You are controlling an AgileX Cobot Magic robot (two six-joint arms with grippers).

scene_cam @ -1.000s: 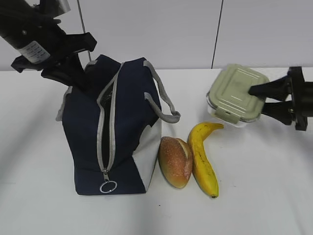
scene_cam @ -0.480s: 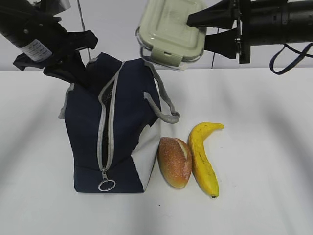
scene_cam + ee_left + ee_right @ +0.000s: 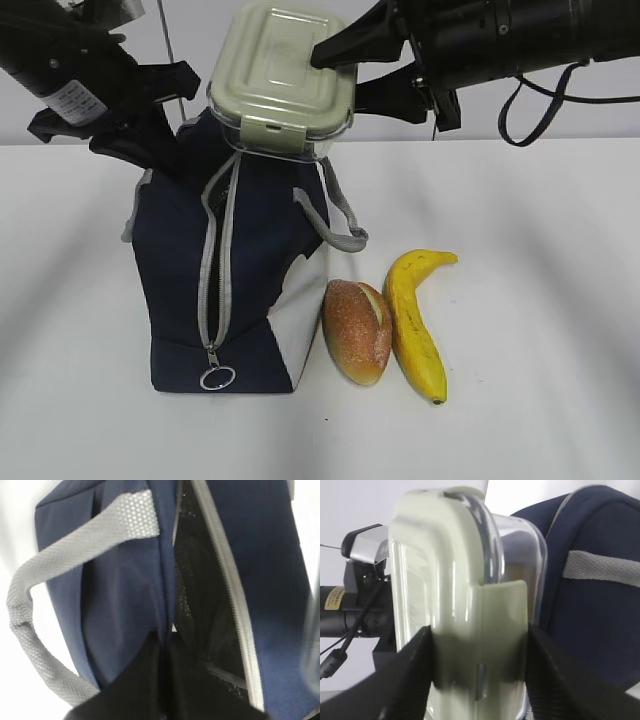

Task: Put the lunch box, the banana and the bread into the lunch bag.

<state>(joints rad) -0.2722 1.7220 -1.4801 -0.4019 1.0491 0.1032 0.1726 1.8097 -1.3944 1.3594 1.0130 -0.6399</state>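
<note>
The navy lunch bag (image 3: 250, 270) stands upright at the left with its zipper open. My left gripper (image 3: 150, 150) is shut on the bag's fabric edge (image 3: 120, 595) beside the zipper opening, with the jaws (image 3: 167, 645) pressed together on the cloth. The lunch box (image 3: 280, 80), clear with a sage-green lid, hangs tilted just above the bag's top. My right gripper (image 3: 338, 80) is shut on it, one finger on the lid and one underneath. The right wrist view shows the box (image 3: 455, 580) between both fingers (image 3: 480, 650), with the bag (image 3: 590, 610) behind. The bread (image 3: 357, 330) and banana (image 3: 415, 320) lie side by side right of the bag.
A grey webbing handle (image 3: 340, 225) droops over the bag's right side towards the bread. The white table (image 3: 540, 300) stretches to the right of the banana. A wall stands behind the table. My left arm (image 3: 350, 610) shows beyond the box in the right wrist view.
My right gripper has carried the lunch box from low at the right of the table, up and leftwards, to just above the bag's top. The left gripper and bag have stayed put.
</note>
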